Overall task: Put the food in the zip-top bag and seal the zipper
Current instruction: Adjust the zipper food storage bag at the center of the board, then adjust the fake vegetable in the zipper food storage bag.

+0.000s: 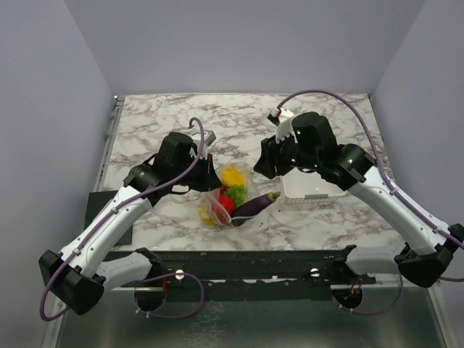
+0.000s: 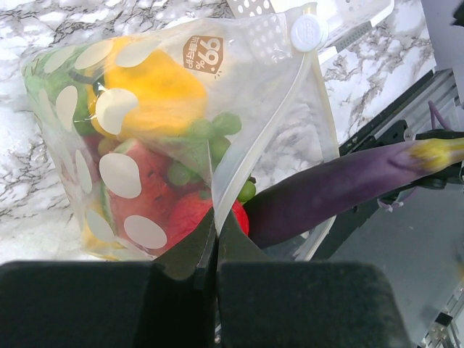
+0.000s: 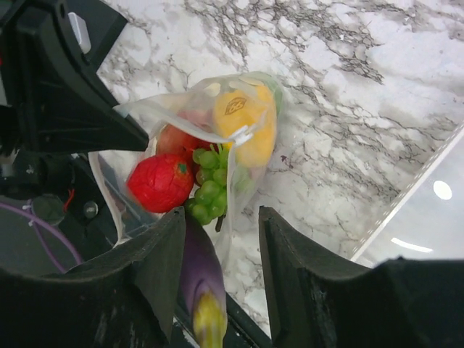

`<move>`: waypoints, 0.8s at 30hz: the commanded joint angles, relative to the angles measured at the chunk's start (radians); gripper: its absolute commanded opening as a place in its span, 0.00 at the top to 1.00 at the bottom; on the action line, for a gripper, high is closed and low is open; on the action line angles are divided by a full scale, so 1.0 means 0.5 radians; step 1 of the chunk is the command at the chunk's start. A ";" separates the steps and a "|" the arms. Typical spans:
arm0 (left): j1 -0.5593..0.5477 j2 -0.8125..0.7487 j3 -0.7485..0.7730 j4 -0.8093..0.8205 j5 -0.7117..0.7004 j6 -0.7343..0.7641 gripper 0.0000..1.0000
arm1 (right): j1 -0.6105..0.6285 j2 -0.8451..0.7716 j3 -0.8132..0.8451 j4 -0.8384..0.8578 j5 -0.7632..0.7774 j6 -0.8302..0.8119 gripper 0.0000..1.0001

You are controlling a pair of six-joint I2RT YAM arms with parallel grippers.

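The zip-top bag (image 2: 145, 130) lies on the marble, holding a yellow bell pepper (image 2: 156, 90), green grapes (image 2: 210, 130), a watermelon slice (image 2: 141, 196) and a red berry (image 3: 161, 181). My left gripper (image 2: 216, 221) is shut on the bag's mouth edge, pinching the whitish zipper (image 2: 254, 156). A purple eggplant (image 2: 341, 188) pokes into the mouth, its yellow-tipped stem end sticking out. My right gripper (image 3: 221, 225) is open just above the eggplant (image 3: 199, 283), which lies clear of both fingers. From above, the bag (image 1: 221, 199) sits between both grippers.
A white plastic basket (image 1: 315, 188) stands right of the bag, under the right arm. A black rail (image 1: 239, 257) runs along the table's near edge. The left arm's black body (image 3: 58, 80) fills the right wrist view's upper left.
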 commanded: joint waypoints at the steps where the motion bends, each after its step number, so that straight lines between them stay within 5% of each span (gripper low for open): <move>1: 0.016 -0.028 0.010 0.067 0.047 -0.017 1.00 | -0.012 -0.153 -0.114 -0.043 -0.055 0.032 0.48; 24: 0.021 -0.024 0.002 0.084 0.071 -0.041 1.00 | -0.013 -0.591 -0.625 -0.147 -0.403 0.290 0.42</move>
